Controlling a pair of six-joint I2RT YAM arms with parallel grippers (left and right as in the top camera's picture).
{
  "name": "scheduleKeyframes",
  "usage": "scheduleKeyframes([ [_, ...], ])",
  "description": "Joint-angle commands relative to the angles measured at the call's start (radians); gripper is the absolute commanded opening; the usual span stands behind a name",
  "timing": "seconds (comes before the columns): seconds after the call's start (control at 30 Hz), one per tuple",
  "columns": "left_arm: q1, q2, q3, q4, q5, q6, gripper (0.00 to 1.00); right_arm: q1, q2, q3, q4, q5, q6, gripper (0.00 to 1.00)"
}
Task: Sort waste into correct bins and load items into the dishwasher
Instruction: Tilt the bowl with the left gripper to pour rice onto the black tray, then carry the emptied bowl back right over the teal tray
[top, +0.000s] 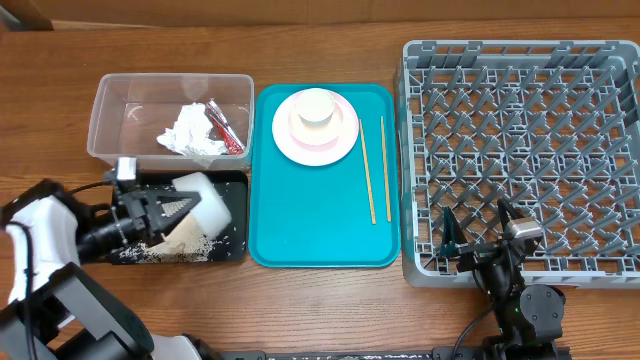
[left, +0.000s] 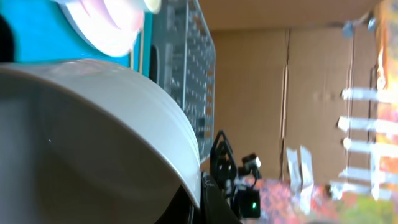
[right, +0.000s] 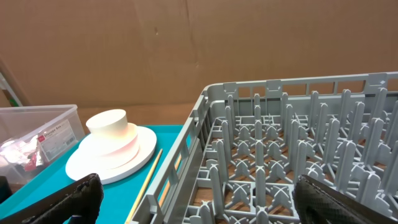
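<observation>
Your left gripper pinches one grey bowl, tipped over the one black tray holding loose rice. Your right gripper stands spread by the one dish rack. One teal tray carries one plate, one pink bowl, one cup and two chopsticks. One clear tub holds one tissue and one red wrapper, print unreadable.

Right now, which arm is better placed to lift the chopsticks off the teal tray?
Right. The right hand, open and empty at the edge of the dish rack, is nearer the chopsticks; the left hand is shut on the grey bowl over the black tray.
</observation>
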Motion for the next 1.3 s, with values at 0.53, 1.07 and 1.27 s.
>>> scheduleKeyframes([
  [0.53,-0.603,-0.033,0.016,0.114,0.247,-0.016,0.04,0.002,-0.011,-0.010,0.007,0.009,0.000,1.00],
  [1.07,-0.790,-0.033,0.211,0.576,-0.511,-0.948,0.04,0.002,-0.011,-0.010,0.007,0.009,0.000,1.00],
  [1.27,-1.027,-0.032,0.210,0.669,-0.941,-1.128,0.04,0.002,-0.011,-0.010,0.007,0.009,0.000,1.00],
])
